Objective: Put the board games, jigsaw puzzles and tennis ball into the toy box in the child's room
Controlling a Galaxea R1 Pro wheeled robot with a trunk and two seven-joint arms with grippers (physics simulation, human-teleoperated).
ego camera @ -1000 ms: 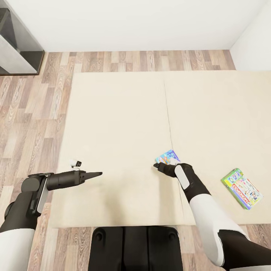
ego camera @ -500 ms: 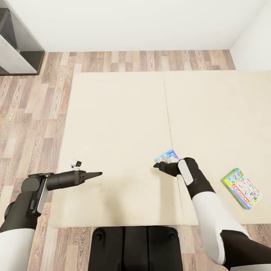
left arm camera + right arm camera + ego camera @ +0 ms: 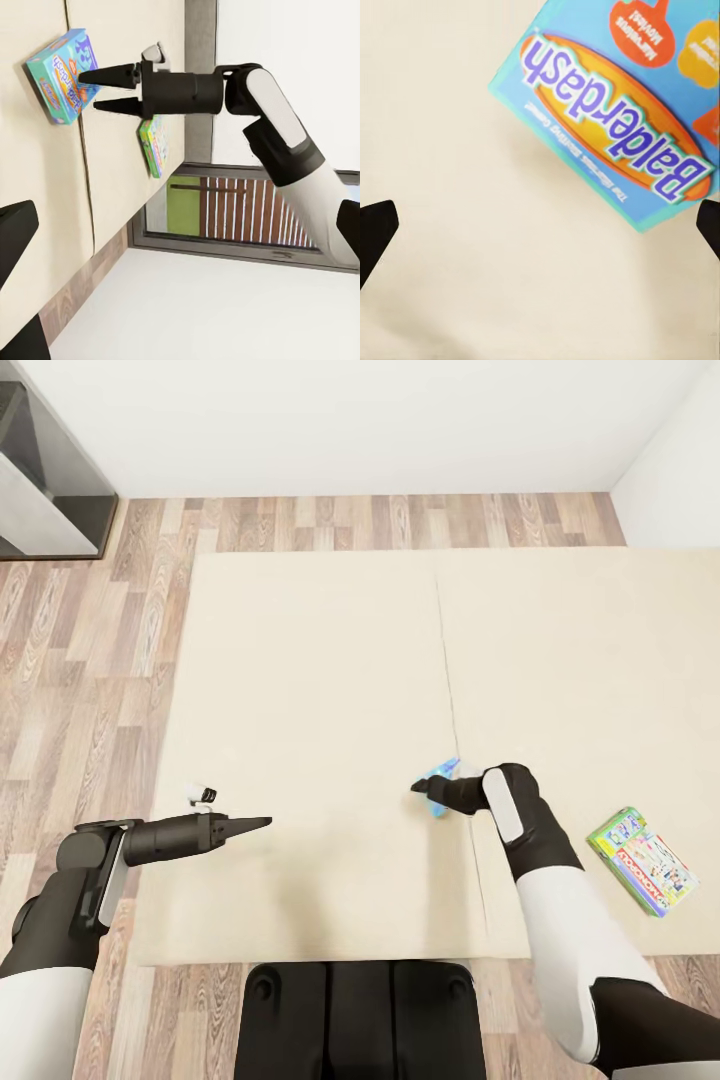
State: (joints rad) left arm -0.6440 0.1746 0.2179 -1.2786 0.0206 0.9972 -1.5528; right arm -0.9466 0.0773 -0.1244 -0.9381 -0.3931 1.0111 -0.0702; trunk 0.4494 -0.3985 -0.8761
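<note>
A blue "Balderdash" board game (image 3: 441,770) (image 3: 615,112) lies on the beige bed (image 3: 320,660) near the seam between its two sections. My right gripper (image 3: 420,788) (image 3: 86,91) (image 3: 540,232) is open right at this box, its fingers spread wide and the box's corner just ahead of them. I cannot tell whether they touch. A green-edged board game (image 3: 641,860) (image 3: 154,144) lies flat on the bed farther right. My left gripper (image 3: 262,822) (image 3: 19,289) hovers open and holding nothing over the bed's left section, pointing towards the right arm.
Wood-plank floor (image 3: 90,680) borders the bed on the left and far side, with a white wall (image 3: 350,420) beyond. A dark grey cabinet (image 3: 40,490) stands at the far left. My base (image 3: 360,1015) is against the bed's near edge.
My right wrist has turned and shifted slightly right at the blue box, and less of the box's face shows in the head view. The left arm and the green-edged box have not moved.
</note>
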